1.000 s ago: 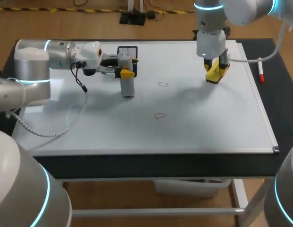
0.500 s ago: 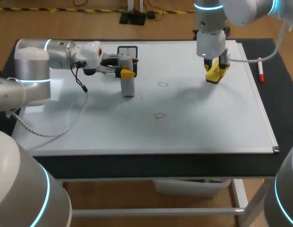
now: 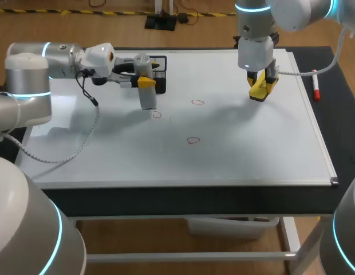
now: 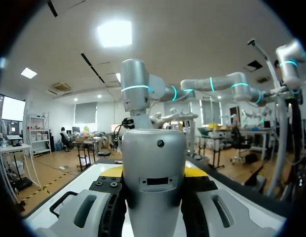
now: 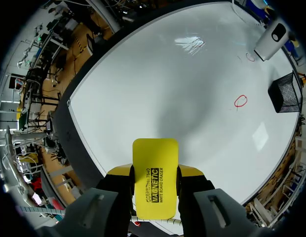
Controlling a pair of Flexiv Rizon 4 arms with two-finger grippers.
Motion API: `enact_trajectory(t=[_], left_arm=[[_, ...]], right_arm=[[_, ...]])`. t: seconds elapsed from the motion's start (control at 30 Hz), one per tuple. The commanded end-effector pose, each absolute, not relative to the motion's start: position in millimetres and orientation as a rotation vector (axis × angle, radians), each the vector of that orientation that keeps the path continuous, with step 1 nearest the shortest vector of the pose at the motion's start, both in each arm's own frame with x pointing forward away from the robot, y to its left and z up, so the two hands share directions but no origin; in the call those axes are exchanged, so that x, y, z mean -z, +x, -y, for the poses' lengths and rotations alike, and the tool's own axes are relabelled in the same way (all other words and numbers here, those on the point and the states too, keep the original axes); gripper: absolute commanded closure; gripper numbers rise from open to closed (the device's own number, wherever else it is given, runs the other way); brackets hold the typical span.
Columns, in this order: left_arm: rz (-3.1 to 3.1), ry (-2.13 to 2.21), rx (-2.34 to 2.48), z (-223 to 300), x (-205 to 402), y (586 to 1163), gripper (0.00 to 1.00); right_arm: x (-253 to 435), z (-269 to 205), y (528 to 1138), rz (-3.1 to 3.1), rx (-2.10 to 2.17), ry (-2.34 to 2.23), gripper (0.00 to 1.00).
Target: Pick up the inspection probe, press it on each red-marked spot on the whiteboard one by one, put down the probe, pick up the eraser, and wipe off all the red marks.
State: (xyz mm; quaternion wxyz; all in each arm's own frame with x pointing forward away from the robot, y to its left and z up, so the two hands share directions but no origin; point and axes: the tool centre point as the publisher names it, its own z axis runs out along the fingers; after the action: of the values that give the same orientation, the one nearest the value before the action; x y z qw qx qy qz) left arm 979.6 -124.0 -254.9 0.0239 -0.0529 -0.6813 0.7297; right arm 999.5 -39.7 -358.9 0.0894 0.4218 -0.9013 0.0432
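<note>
The grey inspection probe (image 3: pixel 146 91) hangs upright with its tip just above the whiteboard (image 3: pixel 252 149), and my left gripper (image 3: pixel 143 82) is shut on its upper part. In the left wrist view the probe (image 4: pixel 154 168) fills the gap between the fingers. Three small red marks lie on the board: one (image 3: pixel 157 114) right of the probe's tip, one (image 3: pixel 197 102) mid-board, one (image 3: pixel 193 140) nearer the front. My right gripper (image 3: pixel 261 89) is shut on the yellow eraser (image 3: pixel 259 90) over the back right of the board. The eraser (image 5: pixel 154 175) sits between the right fingers, above bare board.
A black mesh basket (image 3: pixel 158 71) stands at the board's back edge, just behind the probe. A red marker (image 3: pixel 316 89) lies off the board's right edge. From the right wrist view, two red marks (image 5: pixel 241 101) and the basket (image 5: pixel 283 94) show toward the right side.
My left arm has lifted the probe off the board and drawn it back and to the left, uncovering a red mark where it stood. The right arm and eraser have not moved.
</note>
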Motion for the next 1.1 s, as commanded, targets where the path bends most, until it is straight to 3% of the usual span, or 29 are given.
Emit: enact_trajectory(t=[0.03, 0.63, 1.1], left_arm=[[2.174, -0.103, -2.261, 99.2, 242.7, 970.9, 1.0], [2.339, 0.158, -2.346, -2.2, 243.0, 983.5, 1.0], [2.422, 0.27, -2.388, -35.5, 251.3, 1001.7, 1.0]], right_arm=[[356.9, 40.5, 999.3, 2.68, -0.133, 1.256, 1.0], [356.9, 40.5, 999.3, 2.68, -0.133, 1.256, 1.0], [356.9, 40.5, 999.3, 2.68, -0.133, 1.256, 1.0]])
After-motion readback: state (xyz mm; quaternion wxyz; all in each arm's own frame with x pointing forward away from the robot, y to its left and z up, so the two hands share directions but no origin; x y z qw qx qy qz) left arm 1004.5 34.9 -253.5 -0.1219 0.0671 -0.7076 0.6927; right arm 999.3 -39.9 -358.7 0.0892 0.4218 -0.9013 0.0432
